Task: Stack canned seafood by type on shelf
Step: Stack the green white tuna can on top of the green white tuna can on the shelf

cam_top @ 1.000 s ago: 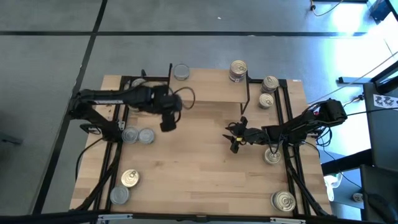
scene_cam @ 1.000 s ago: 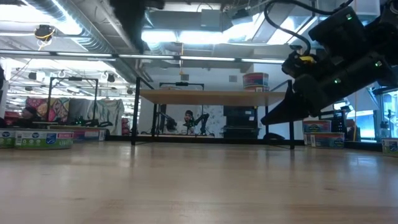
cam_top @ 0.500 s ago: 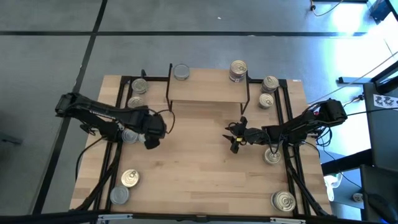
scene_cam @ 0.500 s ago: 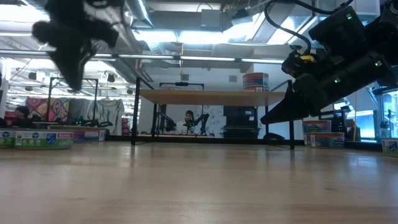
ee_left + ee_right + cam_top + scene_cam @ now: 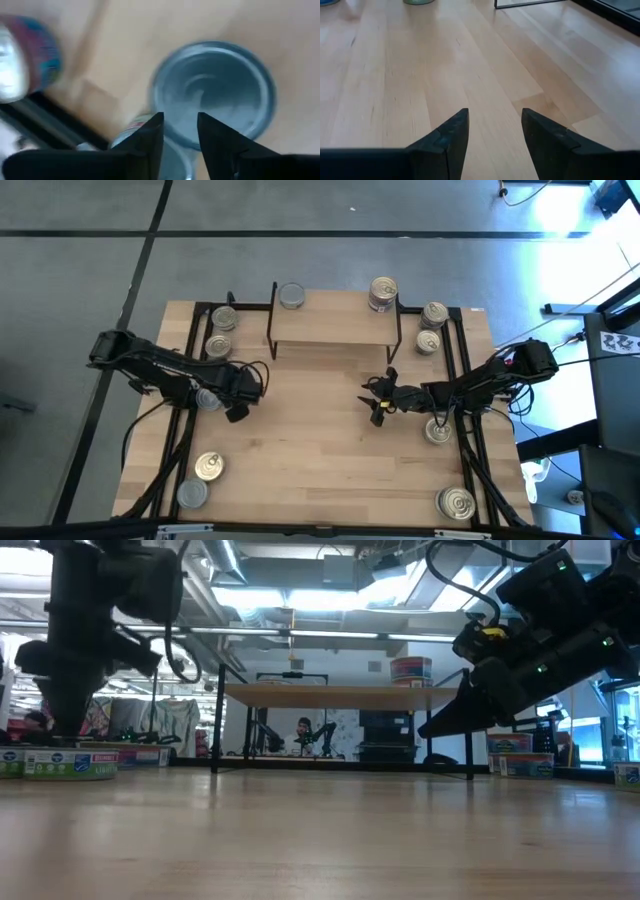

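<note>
The shelf [image 5: 335, 325] stands at the table's far middle, with a silver-lidded tin [image 5: 291, 296] on its left end and gold-lidded tins [image 5: 383, 292] stacked on its right end. My left gripper [image 5: 180, 131] points down, open with a narrow gap, over two silver-grey tins on the table's left. One tin [image 5: 215, 90] lies just beyond the fingertips, and the other [image 5: 207, 398] is partly under the gripper. My right gripper [image 5: 380, 405] hovers open over bare wood, right of the table's middle, with nothing between its fingers.
More tins lie around the table: two at the far left [image 5: 222, 330], two at the far right [image 5: 431, 327], two at the near left [image 5: 200, 480], and single ones at the right [image 5: 438, 430] and near right [image 5: 456, 502]. Black frame rails run along both sides. The table's middle is bare wood.
My left gripper has swung from in front of the shelf's left end toward the table's left edge. It has come down and tipped to point downward over the two silver-grey tins. The tins have not moved.
</note>
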`<state>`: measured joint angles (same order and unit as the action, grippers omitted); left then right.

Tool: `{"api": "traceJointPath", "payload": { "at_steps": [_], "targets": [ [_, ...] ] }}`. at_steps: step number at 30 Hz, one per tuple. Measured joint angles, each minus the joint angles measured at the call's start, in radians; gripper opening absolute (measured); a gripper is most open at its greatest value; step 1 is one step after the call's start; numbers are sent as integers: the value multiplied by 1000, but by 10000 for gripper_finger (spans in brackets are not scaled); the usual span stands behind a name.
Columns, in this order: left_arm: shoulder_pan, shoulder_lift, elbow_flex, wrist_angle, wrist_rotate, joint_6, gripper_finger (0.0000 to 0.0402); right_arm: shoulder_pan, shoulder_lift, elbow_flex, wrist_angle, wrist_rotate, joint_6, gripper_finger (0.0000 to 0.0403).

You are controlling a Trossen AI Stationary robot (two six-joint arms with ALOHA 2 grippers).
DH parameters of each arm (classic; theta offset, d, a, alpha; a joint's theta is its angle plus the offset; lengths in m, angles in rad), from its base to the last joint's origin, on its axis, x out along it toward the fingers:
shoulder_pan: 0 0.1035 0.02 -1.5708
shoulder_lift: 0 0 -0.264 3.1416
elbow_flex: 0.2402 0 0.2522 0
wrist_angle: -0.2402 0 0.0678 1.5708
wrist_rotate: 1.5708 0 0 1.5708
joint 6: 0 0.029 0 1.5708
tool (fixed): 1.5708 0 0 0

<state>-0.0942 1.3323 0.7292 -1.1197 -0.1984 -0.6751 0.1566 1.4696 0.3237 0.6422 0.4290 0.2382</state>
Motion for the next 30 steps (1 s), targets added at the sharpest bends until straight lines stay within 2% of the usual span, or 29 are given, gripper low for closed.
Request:
{"api": "traceJointPath", "payload": {
  "at_steps": [4,13,23,30],
  "targets": [
    [5,0,-34,76,64,64,81,0,0,0,1,0,5,182],
    [6,-3,-58,250,69,188,37,0,0,0,4,-1,11,182],
    [5,15,-66,596,93,416,23,0,0,0,7,-2,11,182],
    [6,142,-57,780,80,493,20,0,0,0,8,-3,16,182]
  ]
}}
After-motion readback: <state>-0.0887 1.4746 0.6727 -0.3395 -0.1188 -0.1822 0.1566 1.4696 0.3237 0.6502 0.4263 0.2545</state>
